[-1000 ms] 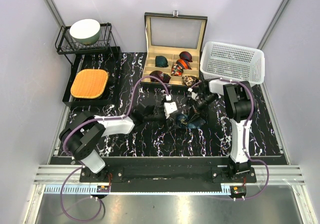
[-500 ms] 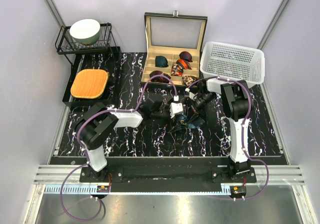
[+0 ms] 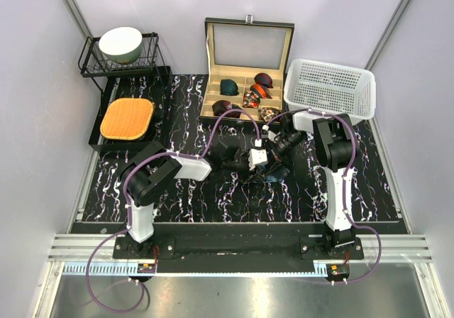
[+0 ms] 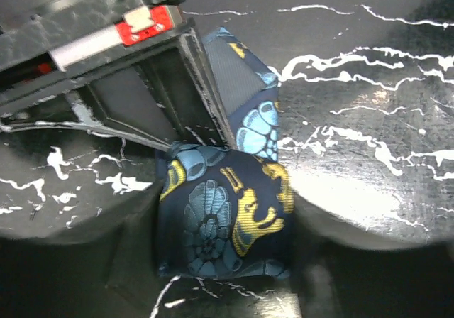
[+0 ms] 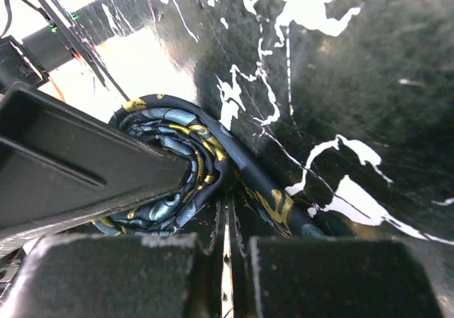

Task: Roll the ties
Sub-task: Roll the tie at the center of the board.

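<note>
At my far left a wire rack (image 3: 145, 57) carries a pale bowl (image 3: 120, 44), and an orange mat (image 3: 127, 118) lies just in front of it. My left arm (image 3: 167, 172) reaches rightward across the black marbled table (image 3: 206, 199) to the middle, where the navy tie (image 4: 213, 218) sits as a small coil, teal and gold in its pattern. It rests on the table in front of the open tie case (image 3: 248, 52). My left gripper (image 4: 225, 275) straddles that coil, and my left fingers (image 4: 85, 275) press against both of its flanks, so I have it clamped from the sides. A loose stretch of the same tie runs out from the coil along the table. The case's compartments hold other coiled ties (image 3: 245, 94), among them a green one and a red-orange one. My right gripper (image 5: 225, 247) comes in from the right with its tip touching the coil. My right fingers (image 5: 106, 275) are together, with only a hairline slit between them. Whether any fabric is nipped there I cannot tell. At my far right a white basket (image 3: 328, 89) stands on the table just behind my right arm (image 3: 337, 162).
</note>
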`<state>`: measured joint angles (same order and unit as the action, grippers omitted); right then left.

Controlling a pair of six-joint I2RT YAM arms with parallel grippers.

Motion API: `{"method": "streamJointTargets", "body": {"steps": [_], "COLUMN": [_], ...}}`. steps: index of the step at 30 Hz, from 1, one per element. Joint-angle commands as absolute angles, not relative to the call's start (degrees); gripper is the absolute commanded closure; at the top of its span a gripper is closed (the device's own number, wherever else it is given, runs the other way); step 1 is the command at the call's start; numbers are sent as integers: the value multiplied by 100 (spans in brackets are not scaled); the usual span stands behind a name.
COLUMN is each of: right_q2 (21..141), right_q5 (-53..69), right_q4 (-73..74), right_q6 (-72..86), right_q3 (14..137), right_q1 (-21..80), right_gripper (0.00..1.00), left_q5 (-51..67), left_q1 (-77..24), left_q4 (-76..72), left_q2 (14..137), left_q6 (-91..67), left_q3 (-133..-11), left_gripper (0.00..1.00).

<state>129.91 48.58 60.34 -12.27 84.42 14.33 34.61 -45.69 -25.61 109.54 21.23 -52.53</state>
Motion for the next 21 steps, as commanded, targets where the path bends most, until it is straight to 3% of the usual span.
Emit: {"method": "streamJointTargets", "body": {"steps": [1, 4, 5, 9, 16, 19, 21], "right_q2": [13421, 13219, 13140, 12588, 11874, 11848, 11839], "right_q5": [3832, 4173, 4288, 4929, 5711, 6028, 6029], "right_q4": [5739, 5870, 5906, 6143, 6145, 5811, 5679], "right_q6": [-1257, -1248, -1178, -1099, -1381, -1187, -1090], "right_q3": [8200, 8183, 8165, 8209, 7902, 7682, 7594], "right_q1": [1591, 1512, 1442, 994, 703, 756, 896], "right_gripper": [100, 92, 81, 58, 36, 33, 37], "left_q5": [3331, 3156, 3077, 2804, 2479, 2426, 2408], "left_q1": [-4588, -4588, -4588, -4667, -4755, -4772, -4781], "left_q4": [-2357, -1619, -1417, -154, 966, 1230, 1344], "left_q2": [10986, 10978, 10978, 11048, 11416, 11636, 11698], "left_q6": [2426, 2470, 2478, 2794, 2813, 2646, 2558], "left_q3": [-5291, -5423, -5466, -5651, -6160, -6520, -6696], "left_gripper": [62, 79, 82, 93, 92, 91, 90]}}
